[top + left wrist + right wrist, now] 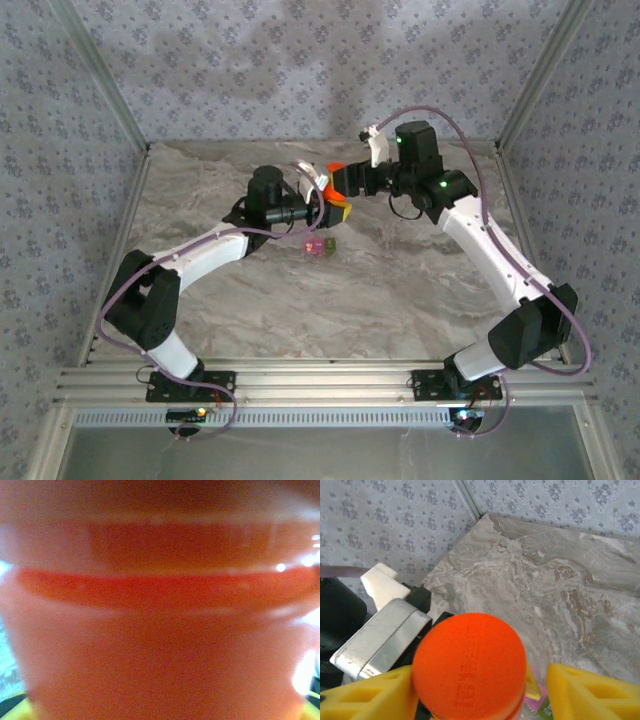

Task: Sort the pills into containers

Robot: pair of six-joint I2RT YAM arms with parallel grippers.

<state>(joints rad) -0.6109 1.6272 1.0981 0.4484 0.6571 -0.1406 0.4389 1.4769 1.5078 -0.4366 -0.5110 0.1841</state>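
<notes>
An orange bottle with a round orange cap is held up above the table, and my left gripper is shut on its body. My right gripper is open around the cap. Its left yellow finger is against the cap, and a gap separates the right finger from it. The containers, a small joined pink and green pair, sit on the table just below the bottle. Their pink edge peeks out under the cap. The pills are out of view.
The marble table is bordered by patterned walls on three sides and an aluminium rail at the near edge. Both arms meet over the middle of the back half of the table.
</notes>
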